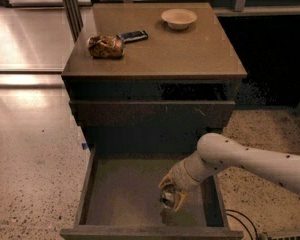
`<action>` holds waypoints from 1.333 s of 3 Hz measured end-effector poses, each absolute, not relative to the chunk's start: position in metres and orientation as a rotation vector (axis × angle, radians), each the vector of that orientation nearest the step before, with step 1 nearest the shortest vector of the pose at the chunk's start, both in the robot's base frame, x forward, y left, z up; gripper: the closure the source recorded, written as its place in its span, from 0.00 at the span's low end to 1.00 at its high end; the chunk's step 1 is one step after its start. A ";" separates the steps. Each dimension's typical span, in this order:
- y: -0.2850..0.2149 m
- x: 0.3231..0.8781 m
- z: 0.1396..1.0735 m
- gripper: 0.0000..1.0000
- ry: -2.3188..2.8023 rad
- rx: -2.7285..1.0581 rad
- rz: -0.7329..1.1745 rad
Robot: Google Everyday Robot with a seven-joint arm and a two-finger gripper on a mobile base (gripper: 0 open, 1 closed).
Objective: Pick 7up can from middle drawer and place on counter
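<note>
**Grasp on can (167,199) inside open drawer (124,199)**

The gripper (173,196) is angled down to the drawer floor, right of middle. Its jaws look clamped round the can, which sits low between them. Judged: this hold lets it lift the can clear and carry it up to the counter (190,51).

Gripper (173,198) low in middle drawer (120,194), right of centre; it covers most of 7up can (166,199), only patch of silvery rim showing; can markings unreadable; whether can rests on drawer floor or is lifted off it, cannot tell; arm (250,161) cut off by right edge; drawer front cut by bottom edge; recess under counter (180,54) too dark to make out; dark slab (133,35) on counter too small to identify
</note>
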State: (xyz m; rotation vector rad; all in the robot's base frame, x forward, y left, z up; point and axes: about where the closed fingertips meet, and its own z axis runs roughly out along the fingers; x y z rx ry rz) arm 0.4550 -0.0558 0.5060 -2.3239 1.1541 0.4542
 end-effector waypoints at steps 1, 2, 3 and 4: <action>-0.062 0.455 0.593 1.00 1.070 -2.320 0.381; -0.073 0.468 0.684 1.00 0.979 -2.325 0.305; -0.084 0.496 0.784 1.00 0.898 -2.303 0.223; -0.084 0.495 0.783 1.00 0.897 -2.304 0.225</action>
